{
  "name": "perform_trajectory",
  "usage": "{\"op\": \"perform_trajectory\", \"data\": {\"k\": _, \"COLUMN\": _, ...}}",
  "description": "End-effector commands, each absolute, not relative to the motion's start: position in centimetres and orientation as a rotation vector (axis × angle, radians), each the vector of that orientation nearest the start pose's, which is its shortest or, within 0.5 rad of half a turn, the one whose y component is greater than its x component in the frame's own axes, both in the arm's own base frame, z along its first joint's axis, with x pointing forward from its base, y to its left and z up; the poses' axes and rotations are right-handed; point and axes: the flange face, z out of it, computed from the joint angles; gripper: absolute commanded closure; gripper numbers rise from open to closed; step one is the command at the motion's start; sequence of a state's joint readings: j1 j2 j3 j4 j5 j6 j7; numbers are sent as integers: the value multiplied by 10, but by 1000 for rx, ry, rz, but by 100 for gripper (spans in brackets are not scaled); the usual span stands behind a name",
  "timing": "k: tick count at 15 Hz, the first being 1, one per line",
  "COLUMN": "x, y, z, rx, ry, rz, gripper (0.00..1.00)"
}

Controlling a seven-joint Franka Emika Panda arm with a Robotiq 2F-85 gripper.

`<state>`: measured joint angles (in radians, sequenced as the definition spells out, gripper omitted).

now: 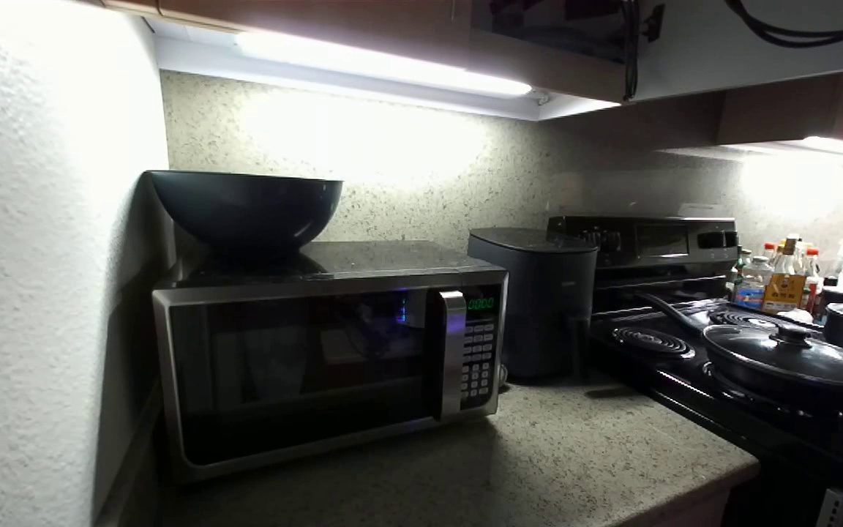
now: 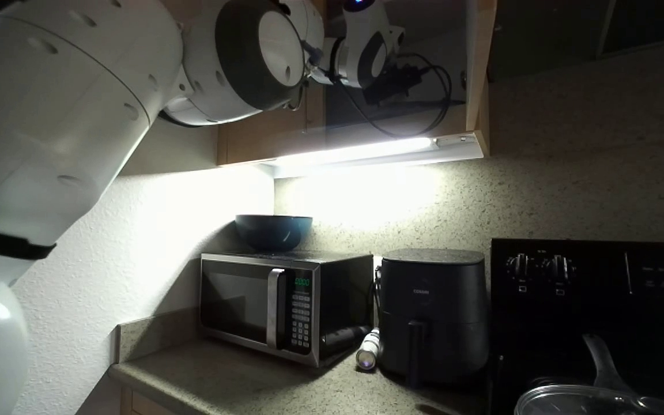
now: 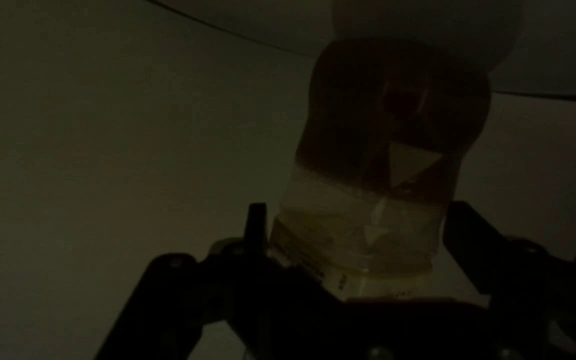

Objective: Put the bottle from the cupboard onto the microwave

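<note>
In the dim wrist view, the bottle (image 3: 393,125) has a reddish-brown end and a paler, label-like band nearer me. My gripper (image 3: 358,220) is open, with one finger on each side of the pale band. A thin gap shows beside each finger. In an exterior view my arm (image 2: 263,52) reaches up to the brown cupboard (image 2: 266,135); the bottle is hidden there and the gripper area is too dark to make out. The cupboard's lit lower edge (image 1: 363,22) also shows. The silver-and-black microwave (image 1: 304,373) stands below, also seen from the other side (image 2: 237,305).
A large dark bowl (image 1: 246,208) sits on the microwave's top at the wall side. A black air fryer (image 2: 433,311) and a small cylinder (image 2: 368,349) stand and lie beside it. The stove holds a lidded pan (image 1: 795,359). Condiment bottles (image 1: 784,289) cluster behind. A cupboard door (image 2: 480,63) stands open.
</note>
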<state>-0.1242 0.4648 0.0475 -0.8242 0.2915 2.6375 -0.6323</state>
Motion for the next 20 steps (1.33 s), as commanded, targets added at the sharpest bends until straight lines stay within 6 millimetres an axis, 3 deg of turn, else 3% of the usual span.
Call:
{"op": "perform_trajectory", "data": {"k": 1, "x": 686, "y": -80, "z": 828, "rx": -2489, "ry": -552, "rz": -2086, "gripper": 41}}
{"op": "perform_trajectory", "data": {"k": 3, "x": 686, "y": -82, "z": 830, "rx": -2485, "ry": -549, "rz": -2091, "gripper": 52}}
{"op": "perform_trajectory", "data": {"k": 8, "x": 679, "y": -84, "z": 837, "rx": -2554, "ry": -481, "rz": -2058, "gripper": 64}}
{"op": "perform_trajectory", "data": {"k": 13, "x": 657, "y": -77, "z": 854, "rx": -2685, "ry": -421, "rz": -1990, "gripper": 64}}
{"op": "perform_trajectory", "data": {"k": 19, "x": 603, "y": -57, "z": 898, "rx": -2736, "ry": -238, "rz": -1942, "gripper": 64}}
{"op": "perform_trajectory", "data": {"k": 20, "x": 627, "y": -61, "z": 888, "rx": -2709, "ry": -294, "rz": -1981, "gripper": 64}}
